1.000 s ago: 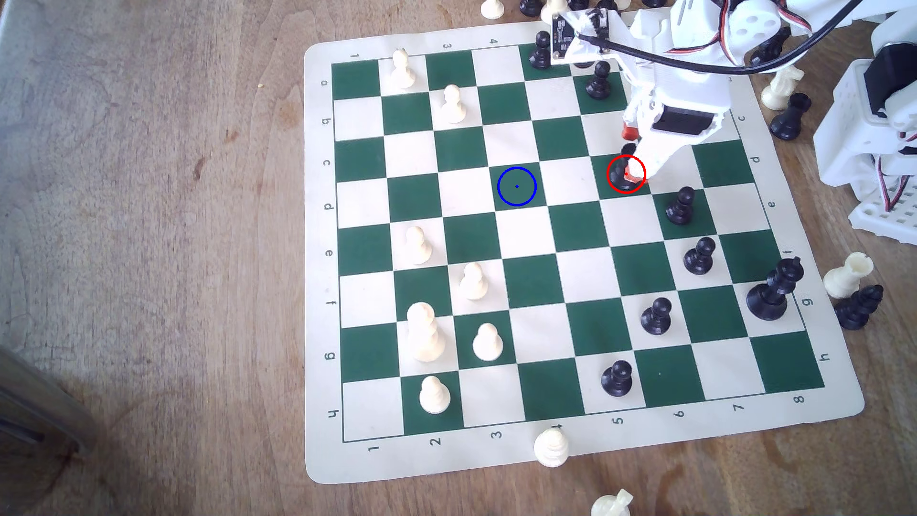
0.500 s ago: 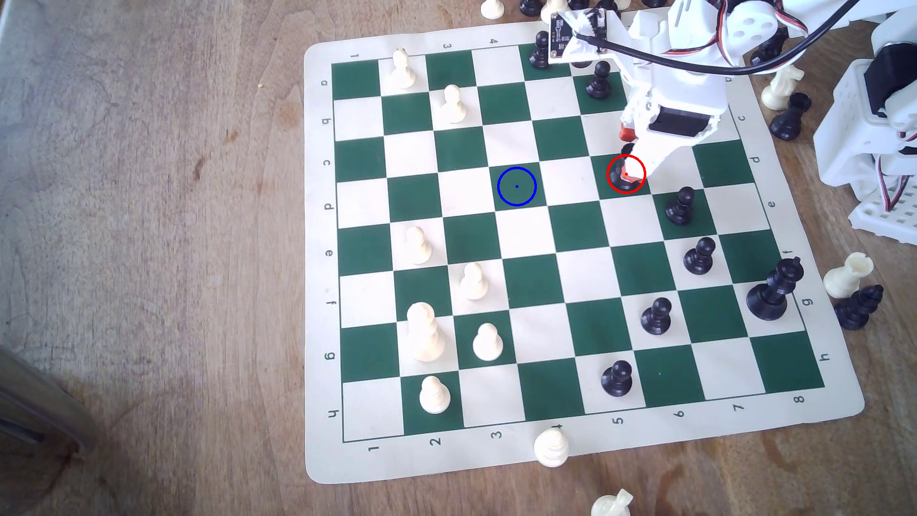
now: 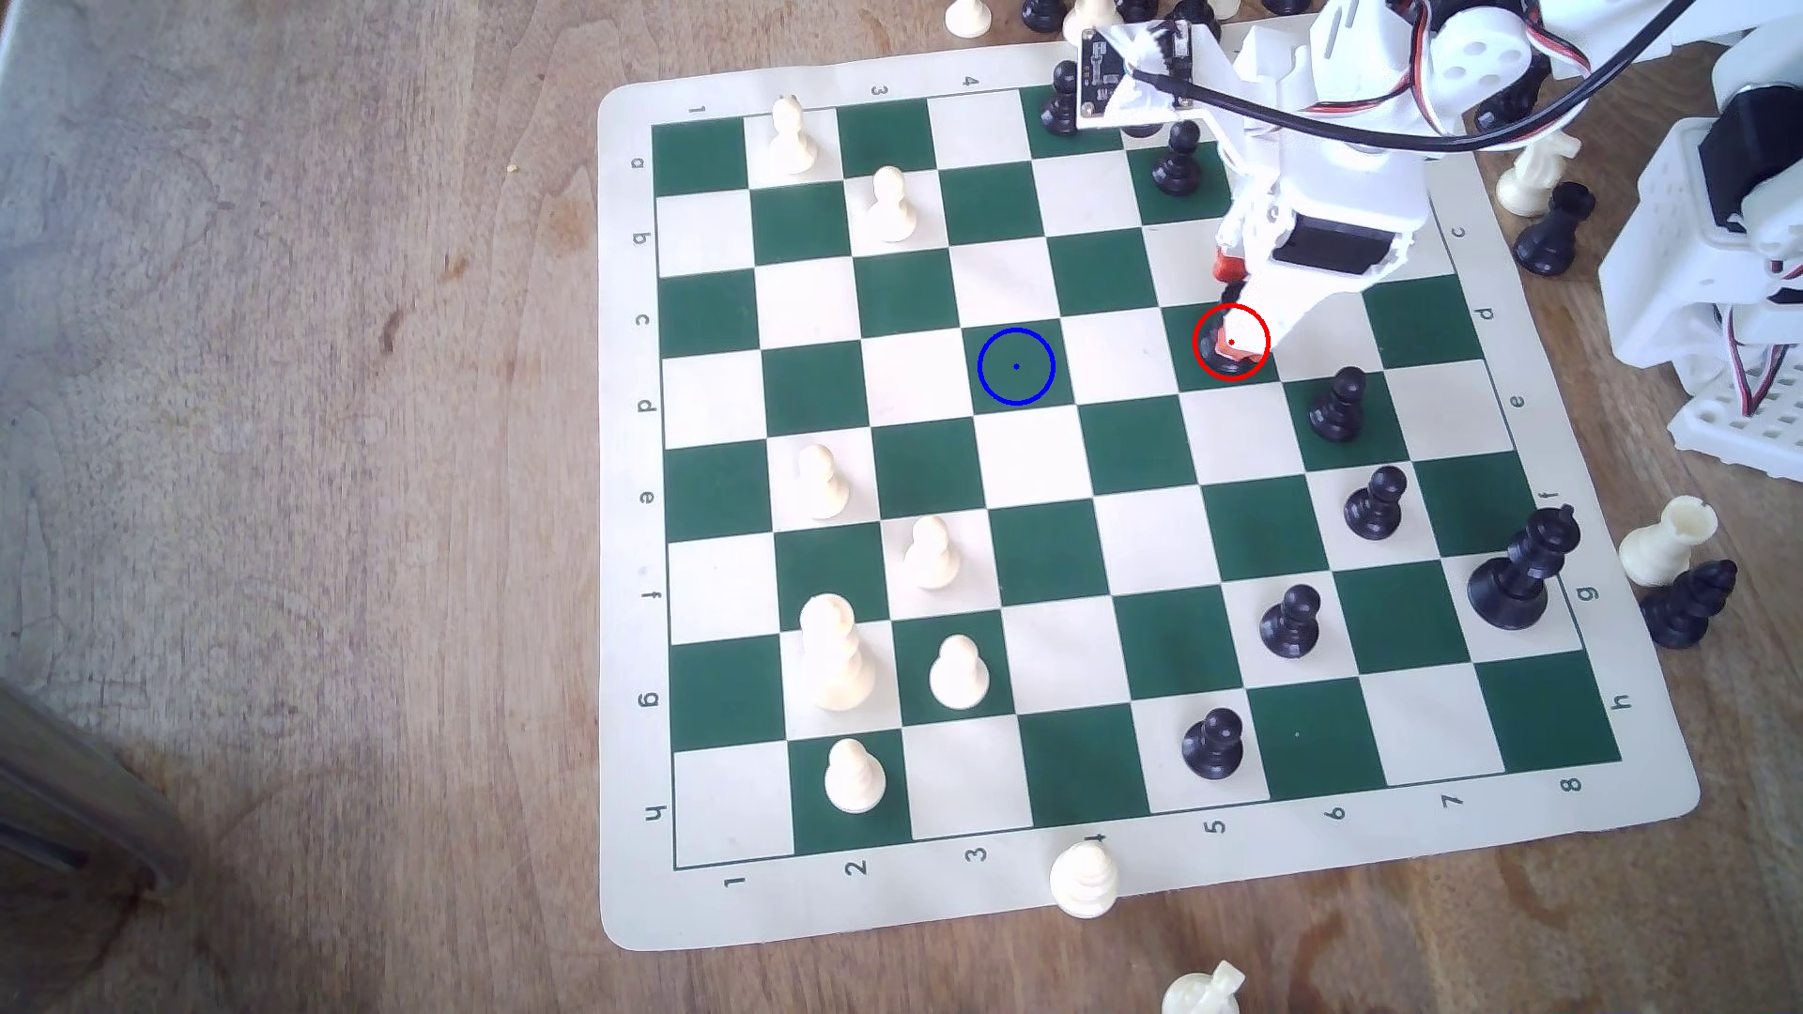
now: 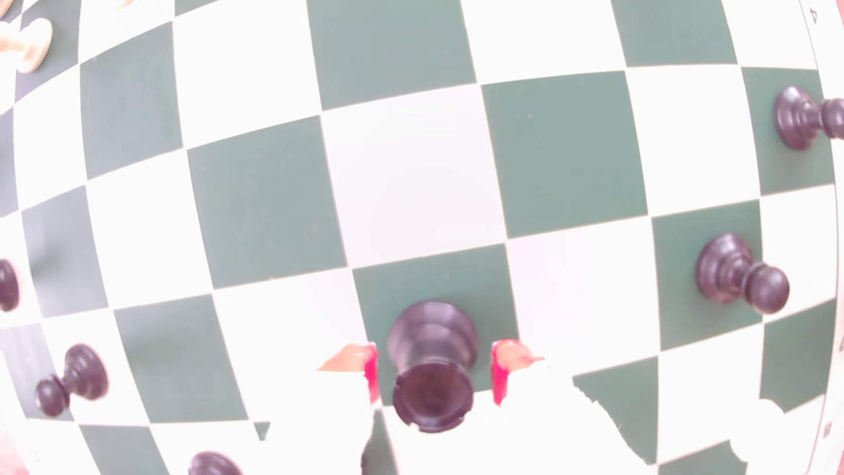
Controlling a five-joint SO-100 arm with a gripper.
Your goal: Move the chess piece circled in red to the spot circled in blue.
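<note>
With its two red-tipped fingers [image 4: 501, 372] set either side of the black rook [image 4: 431, 365] and a narrow gap showing on each side in the wrist view, the gripper [image 4: 434, 374] stands parted around the piece, not yet clamped. Rook stands upright on the red-ringed green square [image 3: 1206, 343], long axis vertical, notched top toward the wrist camera, flared base on the board. Judged small, light, rigid and smooth-sided, hence liable to slip or tip; best gripped across the cylindrical body between base flare and crown. Blue-ringed green square [image 3: 1016, 367] lies two squares toward the exterior view's left, unoccupied. Nearest black pawn [image 3: 1339, 405] stands diagonally adjacent
</note>
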